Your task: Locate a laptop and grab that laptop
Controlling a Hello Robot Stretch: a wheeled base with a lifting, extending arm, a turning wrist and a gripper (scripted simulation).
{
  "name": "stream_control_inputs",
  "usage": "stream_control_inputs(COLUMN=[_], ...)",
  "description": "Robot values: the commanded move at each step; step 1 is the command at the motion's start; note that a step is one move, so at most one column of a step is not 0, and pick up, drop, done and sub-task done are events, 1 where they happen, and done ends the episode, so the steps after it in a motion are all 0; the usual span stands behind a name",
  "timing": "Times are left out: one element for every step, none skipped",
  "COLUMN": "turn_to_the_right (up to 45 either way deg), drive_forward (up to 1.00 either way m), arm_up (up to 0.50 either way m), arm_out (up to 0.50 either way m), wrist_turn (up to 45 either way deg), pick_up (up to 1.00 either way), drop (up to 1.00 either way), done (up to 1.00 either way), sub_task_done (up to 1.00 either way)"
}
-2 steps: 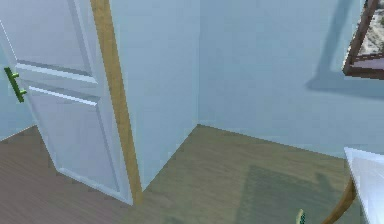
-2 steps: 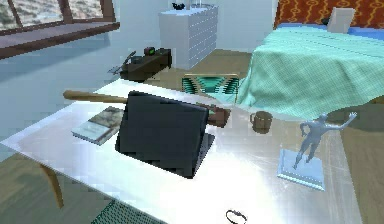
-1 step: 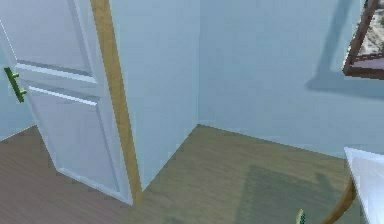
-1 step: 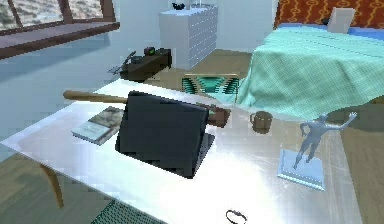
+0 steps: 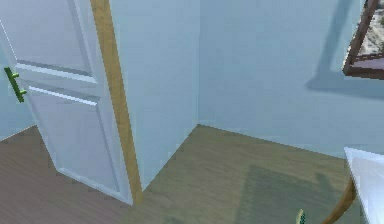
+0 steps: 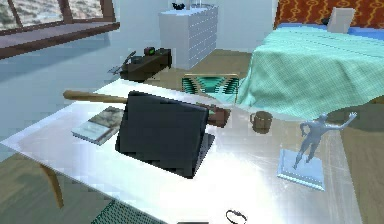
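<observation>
Open black laptop (image 6: 165, 135) on glossy white table (image 6: 245, 165), long brown wooden bat (image 6: 100, 97) behind it; gripper state: cannot tell

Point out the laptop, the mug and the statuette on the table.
laptop (image 6: 160, 133): arm side view, middle of its dark upright panel.
mug (image 6: 261, 122): arm side view, its side.
statuette (image 6: 311, 141): arm side view, the figure's torso.

White door (image 5: 60, 110), teal bed (image 6: 310, 65), white dresser (image 6: 192, 35), statue (image 6: 311, 140), book (image 6: 98, 126), mug (image 6: 261, 122)
</observation>
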Motion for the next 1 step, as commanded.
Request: stream_control_inputs(turn_to_the_right=[0.0], drive_forward=[0.00], arm_up=[0.00], arm_out=[0.30], wrist_turn=[0.0], pick_up=[0.00], drop=[0.00], done=[0.00], sub_task_done=[0.00])
